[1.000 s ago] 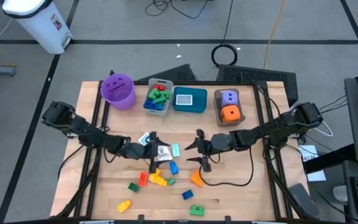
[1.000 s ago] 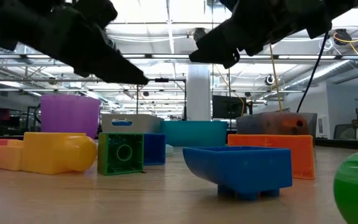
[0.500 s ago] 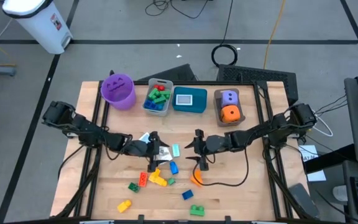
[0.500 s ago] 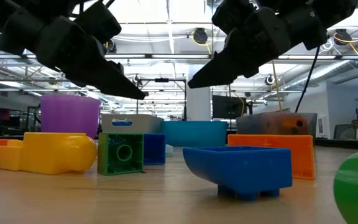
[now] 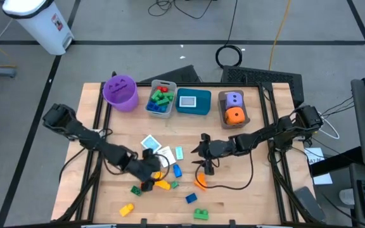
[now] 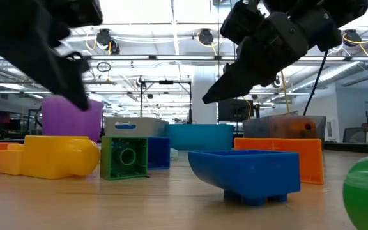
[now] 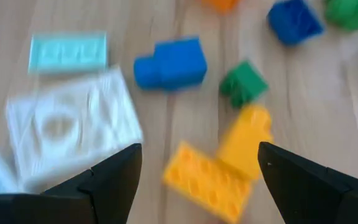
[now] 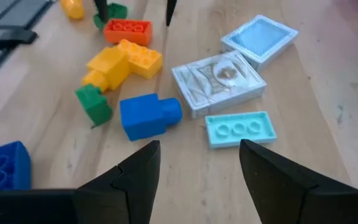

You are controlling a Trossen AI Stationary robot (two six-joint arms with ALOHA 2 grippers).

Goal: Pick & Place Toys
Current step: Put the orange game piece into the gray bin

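Note:
Small bricks lie on the wooden table: two yellow bricks [image 7: 207, 177], a blue one [image 7: 169, 62], a green one [image 7: 244, 84], an orange one [image 5: 199, 182]. Beside them lie a white card [image 8: 219, 78], a blue card [image 8: 260, 37] and a flat light-blue brick [image 8: 238, 129]. My left gripper [image 5: 147, 174] is open and empty, above the yellow bricks [image 5: 161, 184]. My right gripper [image 5: 203, 161] is open and empty, just to the far side of the orange brick. The purple die [image 5: 234, 99] and the orange die [image 5: 234, 115] sit in the brown bin.
A purple bucket [image 5: 120, 92], a grey bin [image 5: 151, 107] with bricks, a teal bin [image 5: 193, 111] and a brown bin [image 5: 224, 107] stand along the far edge. More bricks lie near the front: green [image 5: 135, 189], yellow [image 5: 126, 209], blue [image 5: 191, 199], green [image 5: 199, 214].
My left gripper has gone from beside the cards toward the table's near edge and down, and now stands over the yellow bricks, still open.

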